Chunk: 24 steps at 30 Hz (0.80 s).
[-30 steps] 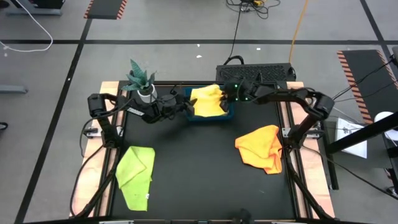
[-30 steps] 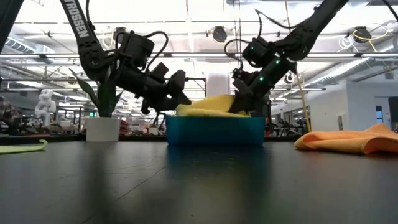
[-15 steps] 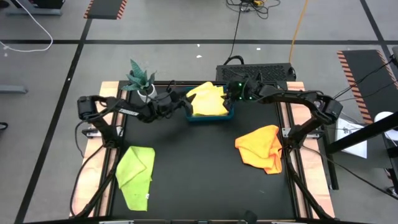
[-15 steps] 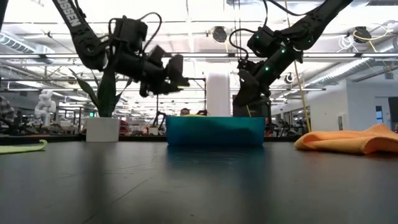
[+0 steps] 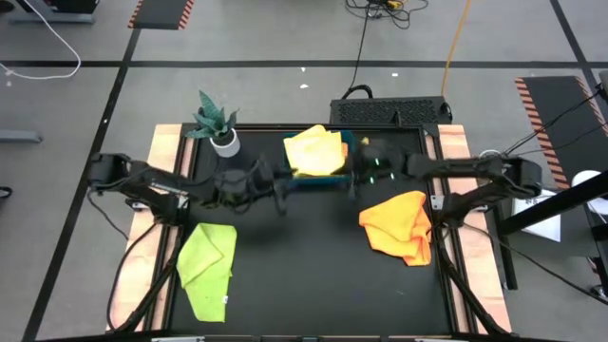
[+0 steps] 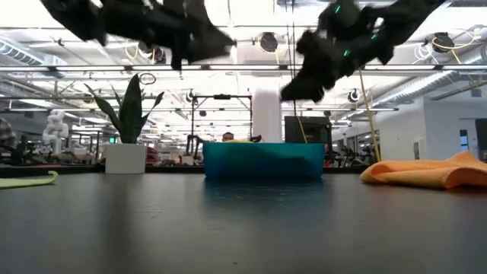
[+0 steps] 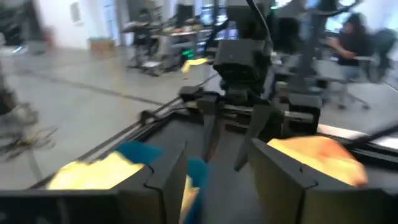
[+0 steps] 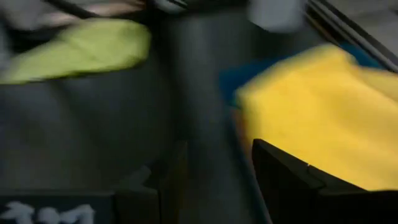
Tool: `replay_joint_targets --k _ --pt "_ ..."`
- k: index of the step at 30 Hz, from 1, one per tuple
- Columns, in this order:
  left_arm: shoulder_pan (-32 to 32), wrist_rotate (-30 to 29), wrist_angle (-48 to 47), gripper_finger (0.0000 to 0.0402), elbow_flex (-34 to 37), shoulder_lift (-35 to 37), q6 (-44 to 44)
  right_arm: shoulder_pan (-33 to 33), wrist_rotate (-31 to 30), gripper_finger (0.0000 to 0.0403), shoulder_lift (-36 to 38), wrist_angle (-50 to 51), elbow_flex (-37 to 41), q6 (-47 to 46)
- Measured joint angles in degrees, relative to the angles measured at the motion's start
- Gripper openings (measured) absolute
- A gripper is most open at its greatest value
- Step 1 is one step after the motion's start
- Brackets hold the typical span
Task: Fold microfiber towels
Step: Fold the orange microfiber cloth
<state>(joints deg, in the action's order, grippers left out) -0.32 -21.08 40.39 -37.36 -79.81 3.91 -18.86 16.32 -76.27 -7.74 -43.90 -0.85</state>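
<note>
A yellow towel (image 5: pixel 315 152) lies folded in the blue tray (image 5: pixel 323 180) at the table's far middle; only a sliver of it (image 6: pixel 242 140) shows over the tray's rim (image 6: pixel 262 160). A lime green towel (image 5: pixel 204 266) lies at the near left, an orange towel (image 5: pixel 401 226) at the right. My left gripper (image 5: pixel 282 195) hangs open in the air just near-left of the tray. My right gripper (image 5: pixel 352 180) hangs open at the tray's near-right corner. The two face each other with nothing between their fingers (image 7: pixel 214 168) (image 8: pixel 214 168).
A potted plant (image 5: pixel 217 123) stands at the far left, beside the tray. A black box (image 5: pixel 389 111) sits behind the table's far edge. Bare black tabletop (image 5: pixel 304 256) lies between the lime green and orange towels.
Both grippers have drawn away from the yellow towel, risen, and swung toward the table's near edge, ending just in front of the tray. The yellow towel, which stood bunched above the tray's rim, has sunk down into the tray.
</note>
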Motion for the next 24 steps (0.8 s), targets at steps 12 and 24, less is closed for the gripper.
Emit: replay_joint_targets --k 12,24 --pt "-22.54 -4.59 -12.86 0.0094 0.02 1.12 2.25 31.16 -21.66 0.0173 7.52 -2.71 4.27 -1.25" --pt "-33.72 -21.19 -26.58 0.0044 -6.56 -0.55 8.13 46.28 -36.03 0.0173 7.36 4.55 0.73 -5.13"
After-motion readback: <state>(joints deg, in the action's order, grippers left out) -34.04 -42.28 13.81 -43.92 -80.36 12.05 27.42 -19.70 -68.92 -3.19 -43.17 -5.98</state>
